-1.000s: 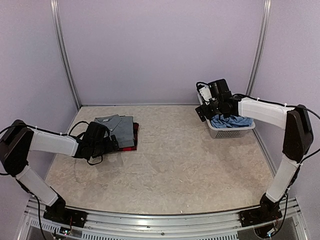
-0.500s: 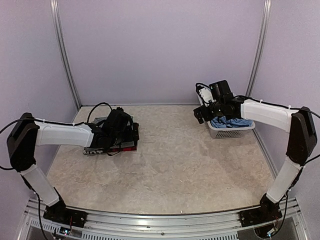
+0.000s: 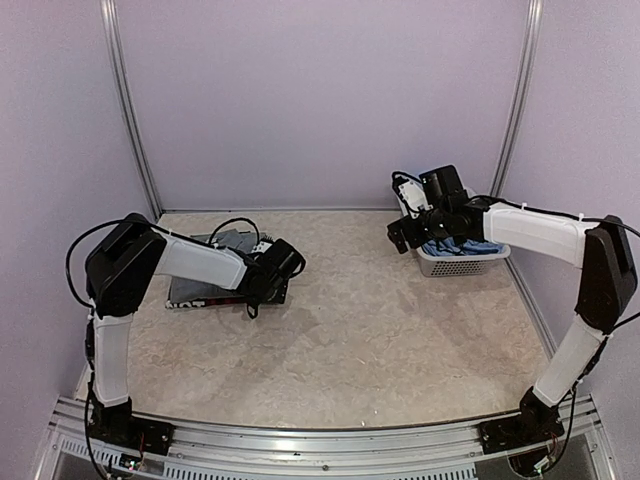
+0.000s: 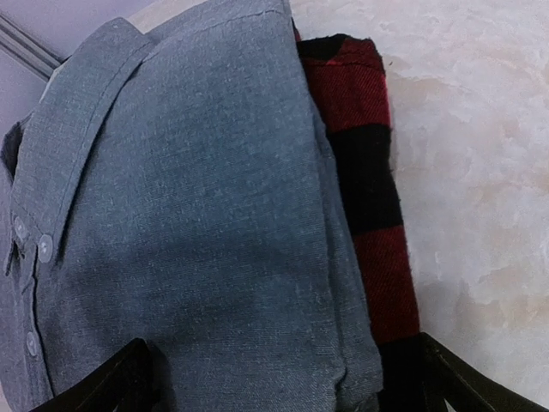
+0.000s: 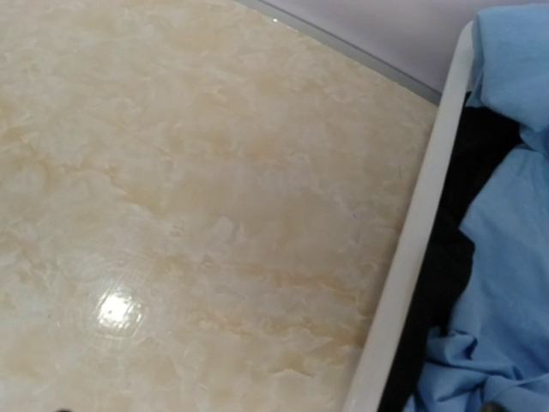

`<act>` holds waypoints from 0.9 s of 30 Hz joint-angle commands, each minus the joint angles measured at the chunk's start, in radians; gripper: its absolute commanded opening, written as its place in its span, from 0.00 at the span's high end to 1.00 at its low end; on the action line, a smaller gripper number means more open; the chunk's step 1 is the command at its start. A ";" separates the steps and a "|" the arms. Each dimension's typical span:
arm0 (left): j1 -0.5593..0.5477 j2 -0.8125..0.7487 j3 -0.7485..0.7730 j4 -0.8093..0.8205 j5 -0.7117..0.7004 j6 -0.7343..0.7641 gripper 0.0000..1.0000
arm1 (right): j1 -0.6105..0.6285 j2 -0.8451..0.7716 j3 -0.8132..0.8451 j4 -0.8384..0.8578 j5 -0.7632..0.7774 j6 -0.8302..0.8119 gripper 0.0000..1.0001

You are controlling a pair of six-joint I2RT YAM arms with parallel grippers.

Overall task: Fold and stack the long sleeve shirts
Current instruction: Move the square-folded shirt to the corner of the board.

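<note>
The folded grey shirt [image 3: 225,243] is lying on top of the folded red-and-black plaid shirt [image 3: 226,298] at the far left of the desk [image 3: 380,320], near the back wall. In the left wrist view the grey shirt [image 4: 197,215] is showing its collar and a row of buttons along the left, and the plaid shirt [image 4: 364,189] is sticking out from under its right edge as a strip of red and black bands.

The left pincer [image 3: 277,260] is hovering at the right edge of this stack. Its two fingers are standing wide apart, their dark tips [image 4: 129,378] showing at the bottom corners of the wrist view, with nothing clamped between them.

The light blue shirt [image 3: 462,246] is sitting crumpled in the white mesh basket [image 3: 460,265] at the far right of the desk. The right pincer [image 3: 400,232] is hanging just beside the basket's left side, over bare desk, its fingers spread apart and gripping nothing. The right wrist view is showing the basket's white rim [image 5: 420,257] running along the right, with the blue cloth [image 5: 515,283] bunching inside it.
</note>
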 commanded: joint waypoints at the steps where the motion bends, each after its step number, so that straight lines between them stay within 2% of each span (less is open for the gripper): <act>1: 0.016 0.030 -0.009 -0.077 -0.101 0.023 0.03 | 0.018 -0.017 -0.016 0.022 -0.026 0.025 0.00; 8: 0.091 -0.004 -0.075 0.004 -0.077 0.132 0.08 | 0.028 0.003 -0.006 0.027 -0.038 0.030 0.00; 12: 0.155 -0.027 -0.080 0.017 0.019 0.153 0.11 | 0.031 0.005 -0.004 0.024 -0.032 0.030 0.00; 19: 0.255 -0.026 -0.053 -0.047 0.048 0.181 0.08 | 0.032 0.005 -0.007 0.022 -0.032 0.031 0.01; 27: 0.353 -0.045 -0.095 -0.069 0.072 0.245 0.04 | 0.033 0.023 0.008 0.014 -0.010 0.030 0.01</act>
